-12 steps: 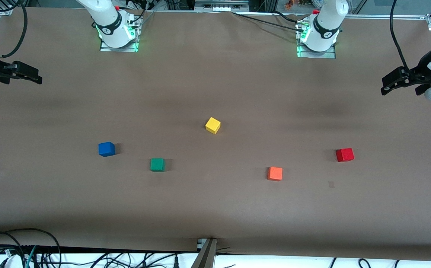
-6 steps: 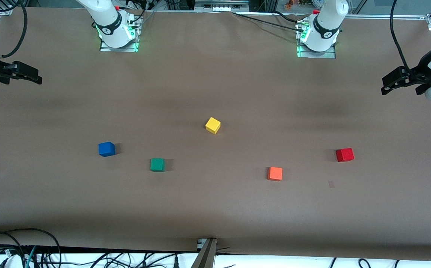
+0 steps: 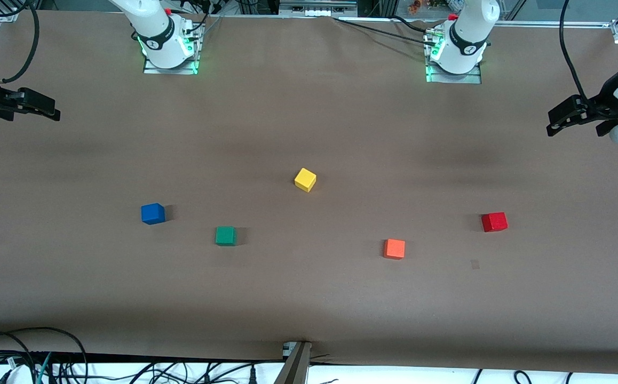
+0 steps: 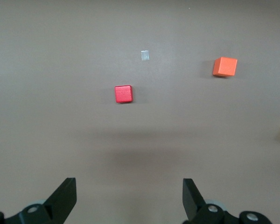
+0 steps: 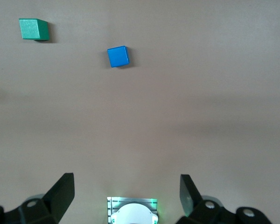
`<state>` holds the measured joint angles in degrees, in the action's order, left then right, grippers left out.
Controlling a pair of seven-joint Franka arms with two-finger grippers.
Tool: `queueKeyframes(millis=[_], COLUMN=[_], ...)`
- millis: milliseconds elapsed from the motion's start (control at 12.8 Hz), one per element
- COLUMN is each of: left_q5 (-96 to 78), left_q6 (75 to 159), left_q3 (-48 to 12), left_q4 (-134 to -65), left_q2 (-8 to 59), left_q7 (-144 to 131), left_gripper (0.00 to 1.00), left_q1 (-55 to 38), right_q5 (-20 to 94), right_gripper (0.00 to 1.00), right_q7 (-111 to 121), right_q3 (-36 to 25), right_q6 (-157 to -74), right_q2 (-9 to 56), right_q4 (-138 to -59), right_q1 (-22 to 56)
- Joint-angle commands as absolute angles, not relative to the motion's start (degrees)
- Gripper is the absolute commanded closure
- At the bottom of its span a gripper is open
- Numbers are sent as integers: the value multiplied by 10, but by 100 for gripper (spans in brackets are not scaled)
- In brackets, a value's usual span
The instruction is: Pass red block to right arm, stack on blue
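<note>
Taking the yellow cube (image 3: 305,180) near the table's (image 3: 309,298) middle as the landmark, the orange cube (image 3: 394,249) lies nearest the front camera, nearer than the yellow cube and toward the left arm's end. The green cube (image 3: 226,236) sits a little farther from that camera than the orange one, on the yellow cube's right-arm side. The red block (image 3: 494,222) rests flat on the table, nearer the camera than the yellow cube and well out toward the left arm's end, apart from every other cube. The blue cube (image 3: 152,213) lies about as far toward the right arm's end.

The red block looks like a small, rigid, painted cube (probably light, with smooth faces that could slip under a weak pinch). A sound hold would be on two opposite flat sides, squarely, low enough to leave the upper part free for the second gripper at the handover.

Farthest from the camera, the left gripper (image 4: 130,196) hangs raised at the left arm's end of the table, jaws wide apart and empty, with the red block in its wrist view. The right gripper (image 5: 126,193) waits raised at the right arm's end, jaws likewise spread and empty.
</note>
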<state>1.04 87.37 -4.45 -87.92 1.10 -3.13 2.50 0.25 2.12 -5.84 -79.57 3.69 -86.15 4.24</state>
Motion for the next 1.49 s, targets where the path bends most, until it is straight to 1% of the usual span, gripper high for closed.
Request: queueKeyframes(millis=[0, 1408], left_q5=[4, 0], left_q6=[861, 849], left_q3=[-42, -45], left_q4=[-867, -867], left_q2=[11, 11], left_q7=[-36, -61], left_gripper=[0, 0], left_q1=[23, 18], right_q5=[2, 3], right_gripper=[0, 0], right_q7=[15, 15], right_q3=[-59, -61], right_q6=[-794, -794], right_q2=[41, 41], right_q4=[-850, -850], right_q1=[43, 39])
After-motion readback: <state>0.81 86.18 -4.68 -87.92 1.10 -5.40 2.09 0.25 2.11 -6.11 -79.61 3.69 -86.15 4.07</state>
